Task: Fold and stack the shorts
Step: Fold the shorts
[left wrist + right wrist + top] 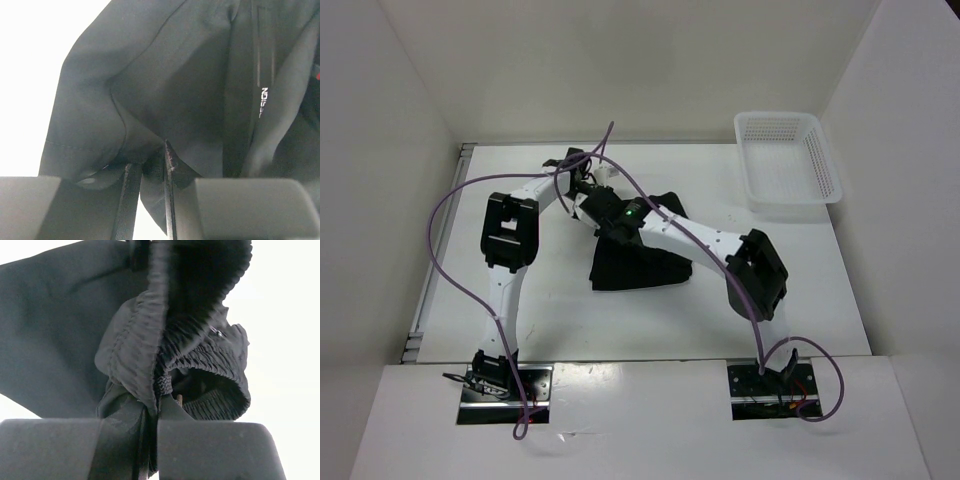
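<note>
Now, shorts: black cloth, bunched up on the white table. They lie well to the left of the white mesh basket and closer to the arm bases than the basket is.
Right gripper: its jaws are pressed tight on the stretchy waistband of the shorts. The band puffs up above the jaws.
Left gripper: its jaws stand close together with a fold of the shorts between them. I cannot tell if the hold is firm.
Where the grippers are: both at the end of the shorts farthest from the basket, just beside each other.
Which way the cloth goes: from the two grippers, the rest of the shorts runs toward the basket side and toward the bases.
Long line of the shorts: hard to tell. The cloth is crumpled and the arms hide part of it.
Nearer arm: both reach the shorts, and neither is near the basket.
Guess for the next move: both grippers open and let go of the cloth.
</note>
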Tool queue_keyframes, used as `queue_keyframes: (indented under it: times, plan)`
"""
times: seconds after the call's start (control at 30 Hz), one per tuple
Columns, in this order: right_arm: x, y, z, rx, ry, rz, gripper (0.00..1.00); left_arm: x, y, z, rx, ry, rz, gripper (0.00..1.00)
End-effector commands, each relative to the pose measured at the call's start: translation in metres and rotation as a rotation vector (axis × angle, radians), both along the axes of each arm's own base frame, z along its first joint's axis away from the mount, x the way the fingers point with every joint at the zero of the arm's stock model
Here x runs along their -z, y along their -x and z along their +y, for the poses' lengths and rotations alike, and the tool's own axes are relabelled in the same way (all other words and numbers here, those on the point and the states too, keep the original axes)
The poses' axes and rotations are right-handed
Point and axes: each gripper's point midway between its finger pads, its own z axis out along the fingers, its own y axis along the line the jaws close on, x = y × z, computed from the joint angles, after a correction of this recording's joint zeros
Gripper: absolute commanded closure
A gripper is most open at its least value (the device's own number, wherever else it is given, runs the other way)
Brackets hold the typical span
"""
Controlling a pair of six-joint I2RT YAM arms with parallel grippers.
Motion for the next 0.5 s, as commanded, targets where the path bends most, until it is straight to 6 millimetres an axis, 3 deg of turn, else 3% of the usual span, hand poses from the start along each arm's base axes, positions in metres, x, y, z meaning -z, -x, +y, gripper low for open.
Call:
queue_keyframes:
  times: [0.0,0.1,0.23,0.4,0.43,0.47]
  plan:
    - [-0.005,-0.007,0.021,-0.036,-0.024,-0.018,1.0,0.035,0.0,0.016,-0.004,-0.068,0.03,0.7]
    - [0.0,-0.004,0.025,-0.046,-0.016,-0.012,1.0,0.035,0.0,0.016,-0.004,-0.068,0.03,0.66]
    - [0.02,0.002,0.014,-0.041,0.032,0.014,1.0,0.035,0.0,0.016,-0.004,-0.068,0.03,0.65]
    - [0.013,0.005,0.01,-0.034,0.018,0.009,1.0,0.028,-0.005,0.017,-0.008,-0.074,0.01,0.59]
    - [0.012,0.004,0.012,-0.027,0.005,0.005,0.98,0.029,-0.005,0.018,-0.011,-0.087,0.007,0.57]
    - [0.013,0.005,0.013,-0.032,0.0,0.011,0.79,0.029,-0.005,0.019,-0.011,-0.087,0.007,0.57]
